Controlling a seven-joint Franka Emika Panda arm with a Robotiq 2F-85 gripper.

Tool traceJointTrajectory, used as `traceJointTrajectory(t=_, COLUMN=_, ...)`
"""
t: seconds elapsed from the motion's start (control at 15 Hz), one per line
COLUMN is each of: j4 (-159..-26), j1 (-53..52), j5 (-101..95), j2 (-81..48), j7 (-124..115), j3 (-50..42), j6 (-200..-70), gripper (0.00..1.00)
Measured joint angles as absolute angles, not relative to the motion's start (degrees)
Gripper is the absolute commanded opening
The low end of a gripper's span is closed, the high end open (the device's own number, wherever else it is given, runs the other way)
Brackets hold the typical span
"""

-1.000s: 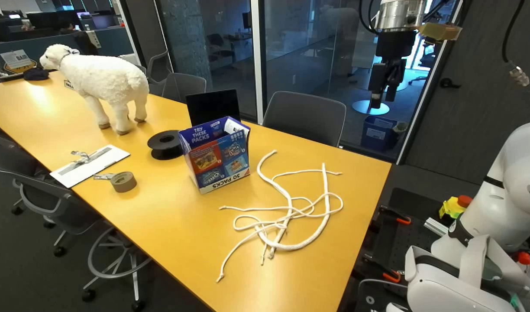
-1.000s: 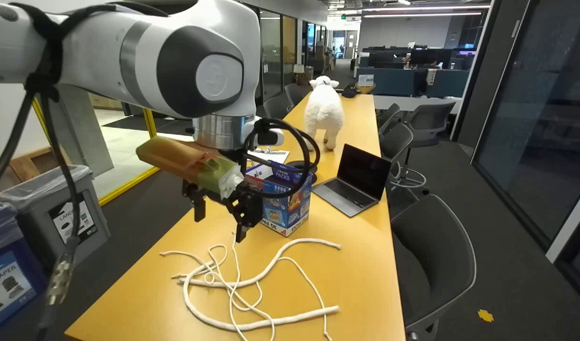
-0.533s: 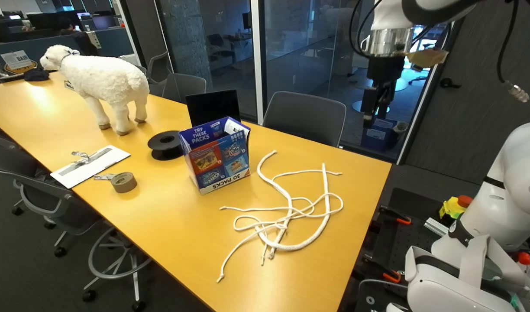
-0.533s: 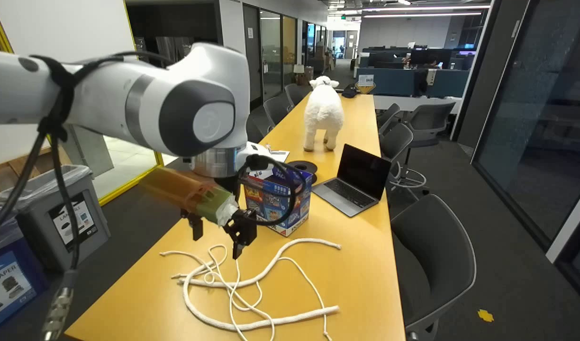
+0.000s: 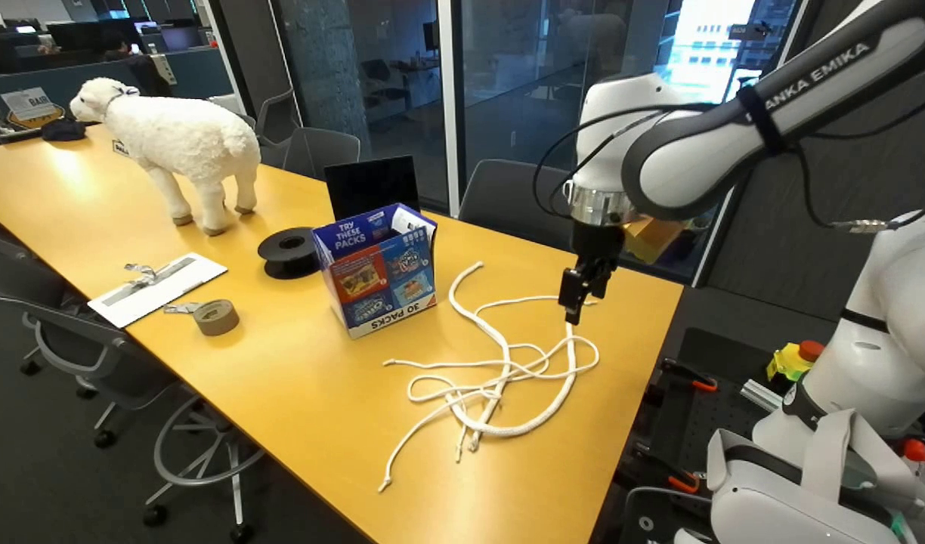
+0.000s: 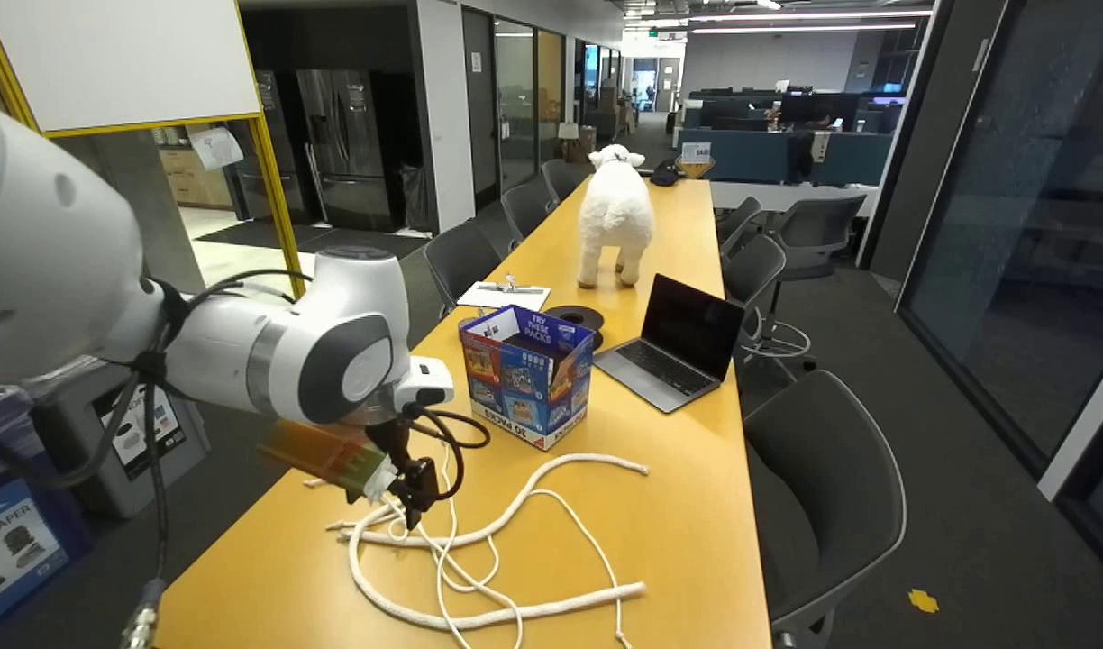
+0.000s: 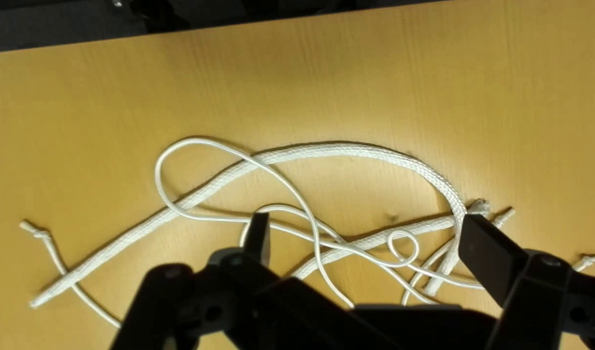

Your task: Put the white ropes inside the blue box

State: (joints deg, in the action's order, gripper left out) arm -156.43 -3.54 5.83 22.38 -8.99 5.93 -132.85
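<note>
Several white ropes (image 5: 507,431) lie looped across the wood-grained table (image 5: 304,378) near an open-topped blue cardboard box (image 6: 520,383) marked "30 PACKS," as we see the Robotiq gripper (image 7: 365,238) hang above the ropes, its two fingers (image 7: 494,257) spread wide apart.

Ropes (image 7: 336,149): white; a braided weave shows on the thick lengths in the wrist view. Box (image 6: 518,379): blue, with a red panel, multicoloured printed pictures, white lettering on a flap, and a white strip with dark lettering along the lower edge. Table (image 5: 311,400): yellow-orange, fine wood grain. Gripper (image 7: 363,238): black. Arm (image 6: 223,351): white with dark grey covers and a silver band. Toy sheep (image 5: 179,140): white fleece, brown hooves. Spool (image 5: 289,261): black. Tape roll (image 5: 217,320): brown. Laptop (image 6: 661,367): grey body, black screen. Clipboard (image 5: 168,292): white, silver clip. Chair (image 6: 817,496): dark grey.
</note>
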Motion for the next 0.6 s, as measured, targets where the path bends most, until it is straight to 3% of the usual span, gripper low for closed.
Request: traceJointTrajectory(t=0.6, j4=-148.75, j1=-3.64, j5=-2.43, j2=-2.61, j7=-30.90, j3=8.41, j6=-149.54, gripper=1.00)
